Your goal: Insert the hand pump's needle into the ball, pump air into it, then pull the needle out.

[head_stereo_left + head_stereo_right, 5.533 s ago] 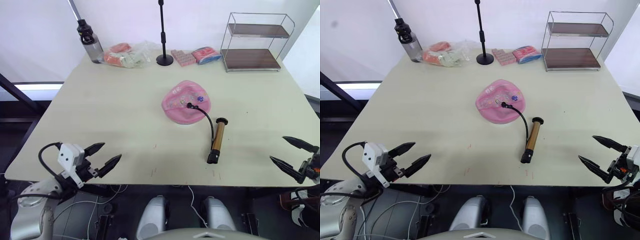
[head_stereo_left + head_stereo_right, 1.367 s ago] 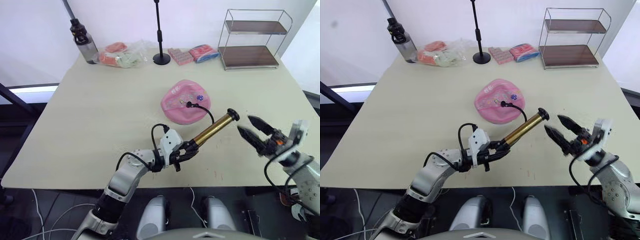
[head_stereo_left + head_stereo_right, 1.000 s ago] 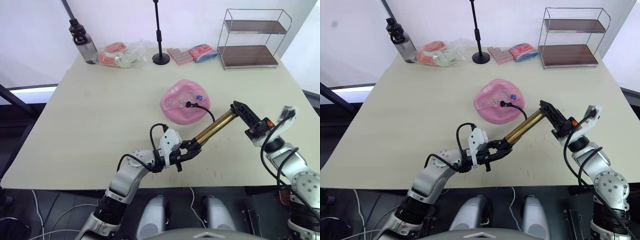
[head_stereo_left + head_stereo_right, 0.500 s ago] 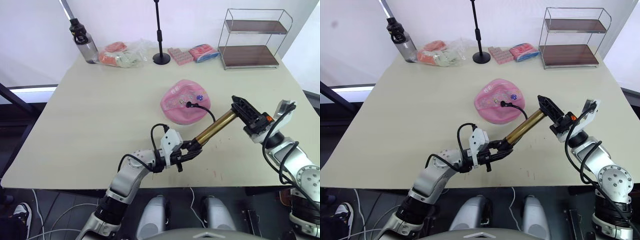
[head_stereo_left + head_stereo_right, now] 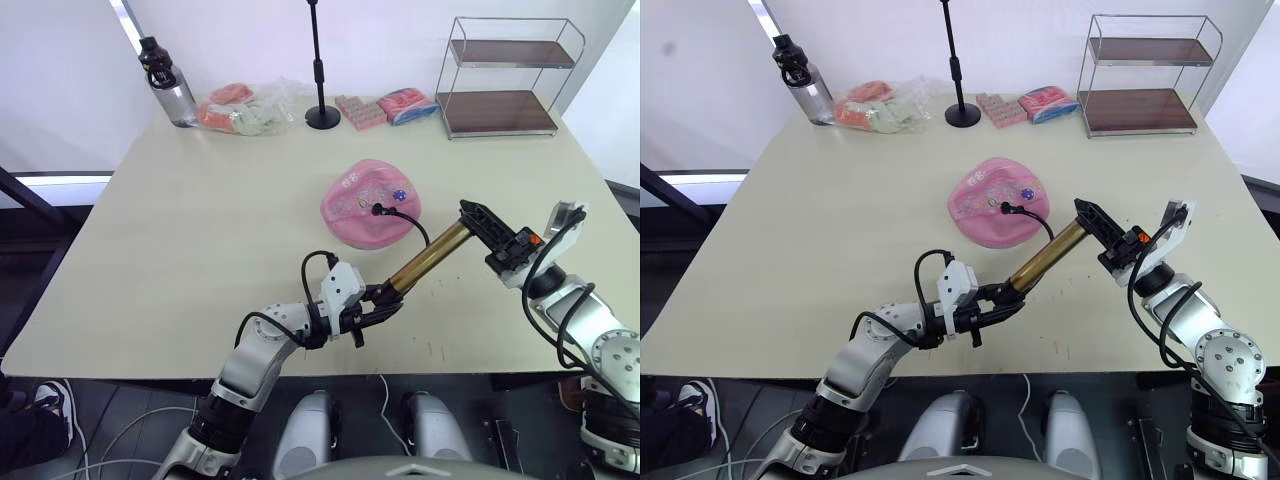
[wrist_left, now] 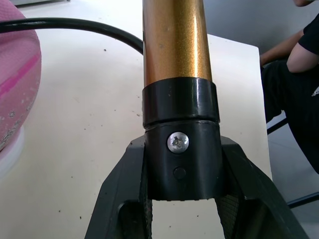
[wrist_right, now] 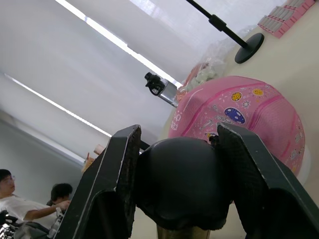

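The pink ball (image 5: 365, 203), flattened, lies on the table's middle. The thin black hose (image 5: 413, 222) runs from the ball's valve, where the needle (image 5: 378, 209) sits, to the hand pump (image 5: 428, 260). The pump is held slanted above the table. My left gripper (image 5: 390, 294) is shut on the black cap at its lower end, seen close in the left wrist view (image 6: 182, 149). My right gripper (image 5: 476, 219) grips the black handle at the upper end; in the right wrist view both fingers (image 7: 117, 184) press against the handle (image 7: 179, 181).
At the table's far edge stand a bottle (image 5: 163, 80), a bag of packets (image 5: 245, 108), a black stand (image 5: 322, 116), more packets (image 5: 388, 107) and a two-tier wire shelf (image 5: 508, 78). People sit off to the side (image 6: 294, 79).
My right gripper has closed from wide open onto the pump's handle and risen slightly. The left gripper has closed from wide open onto the lower cap; ball and hose are unchanged.
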